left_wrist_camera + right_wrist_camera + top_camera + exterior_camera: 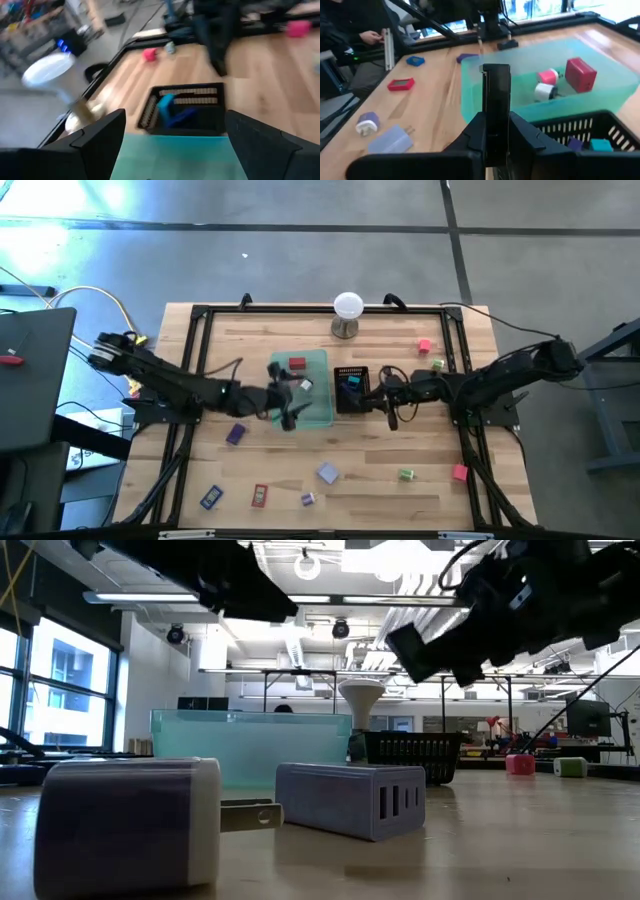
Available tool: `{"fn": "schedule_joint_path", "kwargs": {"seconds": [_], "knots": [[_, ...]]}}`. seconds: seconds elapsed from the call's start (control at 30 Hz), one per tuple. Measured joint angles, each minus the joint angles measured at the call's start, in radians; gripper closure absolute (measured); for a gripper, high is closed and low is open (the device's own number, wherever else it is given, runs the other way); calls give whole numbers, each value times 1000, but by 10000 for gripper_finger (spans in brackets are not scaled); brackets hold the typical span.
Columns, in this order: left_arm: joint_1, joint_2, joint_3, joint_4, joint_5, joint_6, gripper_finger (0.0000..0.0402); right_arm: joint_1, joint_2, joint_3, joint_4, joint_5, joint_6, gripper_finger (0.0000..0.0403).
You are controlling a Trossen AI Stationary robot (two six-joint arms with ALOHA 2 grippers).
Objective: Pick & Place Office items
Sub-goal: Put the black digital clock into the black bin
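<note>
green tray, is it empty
No, a red block and a pink and a white piece lie inside the green tray.

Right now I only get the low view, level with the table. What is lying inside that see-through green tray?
Observer: The right wrist view shows a red block, a pink piece and a white piece in the green tray.
Operator: And in the black basket beside it?
Observer: The left wrist view shows a blue item in the black mesh tray.
Operator: Is either claw holding anything?
Observer: The right gripper, near the black mesh tray, is shut on a slim black piece; the left gripper hangs open over the green tray.
</note>
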Motion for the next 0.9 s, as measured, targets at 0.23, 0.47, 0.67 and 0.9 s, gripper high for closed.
{"fn": "schedule_joint_path", "kwargs": {"seconds": [0.23, 0.47, 0.67, 0.9], "knots": [[59, -16, 0, -34, 65, -31, 71, -15, 103, 0, 77, -3, 18, 365], [59, -11, 0, -36, 91, -31, 71, -15, 166, 1, 148, -18, 18, 365], [59, -11, 0, -35, 91, -30, 71, -15, 168, 1, 157, -18, 18, 365], [59, -11, 0, -35, 90, -30, 71, -15, 168, 1, 157, -3, 19, 365]]}}
